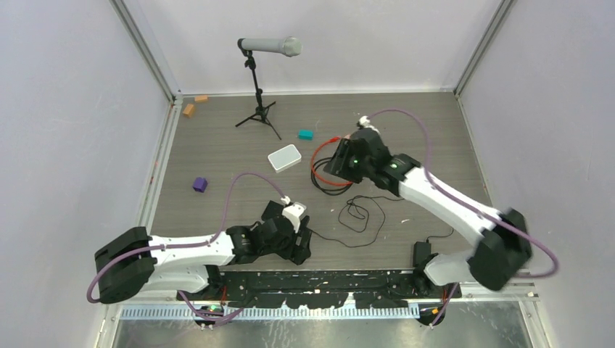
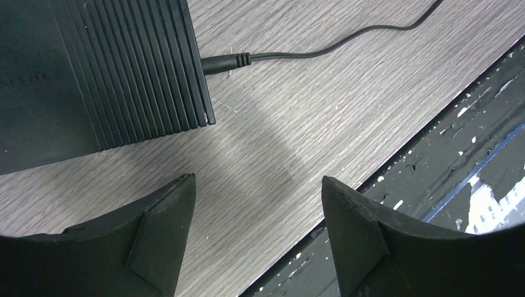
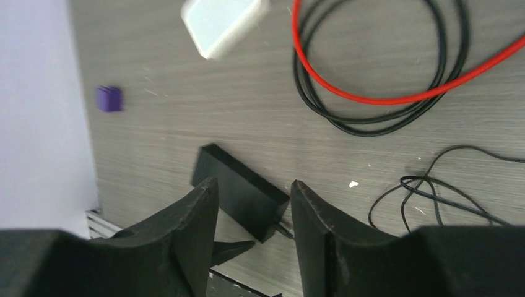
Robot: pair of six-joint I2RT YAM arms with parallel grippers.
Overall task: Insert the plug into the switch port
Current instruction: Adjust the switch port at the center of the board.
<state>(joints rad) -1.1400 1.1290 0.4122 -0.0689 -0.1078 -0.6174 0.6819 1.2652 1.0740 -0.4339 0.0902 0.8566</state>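
Left gripper [image 1: 297, 243] sits low at bottom centre of the top view, just beside the switch [image 1: 273, 210]. Left wrist view: jaws apart with nothing between them, only bare surface [image 2: 272, 142] below. The ribbed black switch fills the upper left of that frame, clear of both fingers [image 2: 161, 241]. A thin black lead [image 2: 226, 62] is plugged into the switch's side and runs off at upper right. Port edge can't be seen in any view.

Right gripper [image 1: 335, 167] hangs over the centre right of the top view, above the red cable [image 1: 317, 165], which lies coiled together with a black cable [image 3: 384, 127]. Right wrist view: jaws apart, clamped on nothing. The switch lies flat well below and shows in the gap between them. The red loop is at the upper right of that frame and runs out at the right edge.

Plug: too small to make out. The red cable's end pokes out at the coil's upper side in the top view, near the teal block [image 1: 305, 134] and well apart from the switch.

White box [image 1: 284, 157] lies left of the coil and behind the switch, touching neither. Purple block [image 1: 200, 185] sits left of centre, and a mic on a stand [image 1: 270, 46] is at top centre
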